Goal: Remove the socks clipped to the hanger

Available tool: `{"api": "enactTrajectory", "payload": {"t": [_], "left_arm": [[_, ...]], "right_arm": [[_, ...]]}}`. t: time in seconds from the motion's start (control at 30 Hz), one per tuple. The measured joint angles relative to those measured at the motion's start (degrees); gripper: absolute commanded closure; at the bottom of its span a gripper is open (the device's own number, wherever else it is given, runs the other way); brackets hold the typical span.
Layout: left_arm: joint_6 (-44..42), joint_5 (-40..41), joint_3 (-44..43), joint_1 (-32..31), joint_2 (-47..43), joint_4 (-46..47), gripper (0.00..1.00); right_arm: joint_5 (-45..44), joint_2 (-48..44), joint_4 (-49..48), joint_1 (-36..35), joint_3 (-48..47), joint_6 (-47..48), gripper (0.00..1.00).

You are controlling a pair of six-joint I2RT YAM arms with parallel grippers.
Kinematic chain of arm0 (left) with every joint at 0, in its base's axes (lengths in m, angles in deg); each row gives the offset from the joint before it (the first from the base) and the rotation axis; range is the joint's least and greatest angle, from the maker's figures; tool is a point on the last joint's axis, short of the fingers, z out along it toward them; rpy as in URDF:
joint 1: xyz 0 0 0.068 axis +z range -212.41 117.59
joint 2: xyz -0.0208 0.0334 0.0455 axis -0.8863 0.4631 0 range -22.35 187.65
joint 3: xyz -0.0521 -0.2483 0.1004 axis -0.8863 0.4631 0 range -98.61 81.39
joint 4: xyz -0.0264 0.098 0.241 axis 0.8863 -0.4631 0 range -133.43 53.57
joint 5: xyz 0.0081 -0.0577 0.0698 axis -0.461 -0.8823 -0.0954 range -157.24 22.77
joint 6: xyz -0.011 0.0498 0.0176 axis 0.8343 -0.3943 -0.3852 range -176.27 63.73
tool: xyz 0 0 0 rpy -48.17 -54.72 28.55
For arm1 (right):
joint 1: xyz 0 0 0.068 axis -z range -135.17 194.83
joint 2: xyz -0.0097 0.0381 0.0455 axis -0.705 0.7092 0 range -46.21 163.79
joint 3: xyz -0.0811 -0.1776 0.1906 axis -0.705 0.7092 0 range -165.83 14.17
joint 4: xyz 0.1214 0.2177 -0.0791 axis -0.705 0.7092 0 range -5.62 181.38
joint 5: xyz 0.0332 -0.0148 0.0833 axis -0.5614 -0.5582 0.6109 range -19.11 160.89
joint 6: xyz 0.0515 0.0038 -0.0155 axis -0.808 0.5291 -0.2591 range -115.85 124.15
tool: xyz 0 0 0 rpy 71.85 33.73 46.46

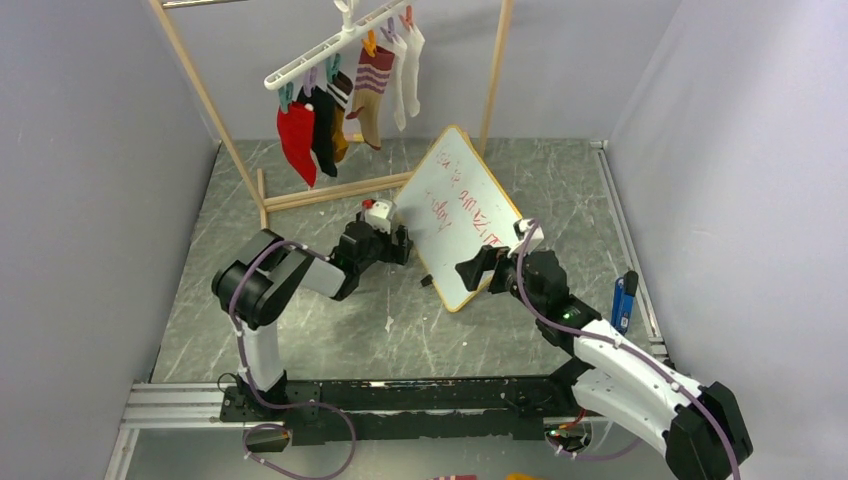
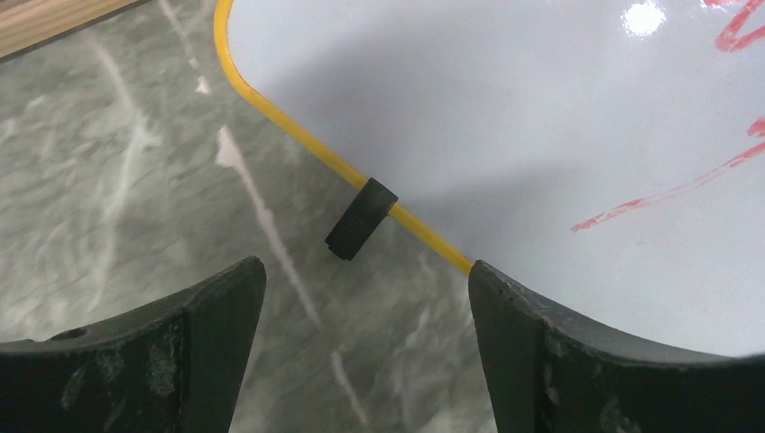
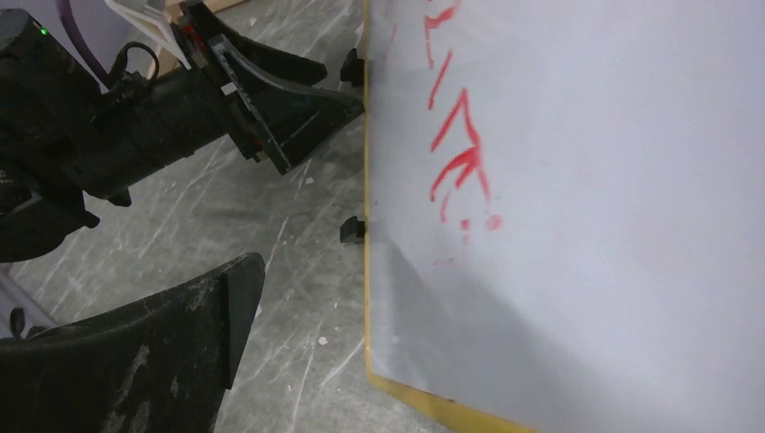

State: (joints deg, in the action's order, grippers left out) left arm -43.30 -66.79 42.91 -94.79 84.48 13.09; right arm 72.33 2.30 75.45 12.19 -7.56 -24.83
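1. At the back, socks (image 1: 340, 110) hang clipped on the white hanger (image 1: 325, 55).
2. Left gripper (image 1: 398, 243) and right gripper (image 1: 472, 272) stand wide, empty, beside the whiteboard (image 1: 470, 200).
3. Better grasp one sock low, pull gently.

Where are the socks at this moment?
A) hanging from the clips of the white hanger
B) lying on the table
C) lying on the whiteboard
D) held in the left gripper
A: the socks hang in a row from the hanger on the wooden rack.
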Motion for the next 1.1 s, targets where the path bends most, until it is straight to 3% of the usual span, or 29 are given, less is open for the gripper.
{"api": "enactTrajectory", "payload": {"t": [0.53,1.1], "left_arm": [[-1.3,-4.5,-14.7,-7.6,11.8,-1.5,0.13],[-1.3,-7.3,-27.2,-13.9,19.5,-4.6,0.13]], "right_arm": [[-18.5,-22.9,17.2,-0.3,0.4,-4.7,0.00],[-26.5,-31.1,30.5,-0.4,2.5,-11.8,0.00]]}}
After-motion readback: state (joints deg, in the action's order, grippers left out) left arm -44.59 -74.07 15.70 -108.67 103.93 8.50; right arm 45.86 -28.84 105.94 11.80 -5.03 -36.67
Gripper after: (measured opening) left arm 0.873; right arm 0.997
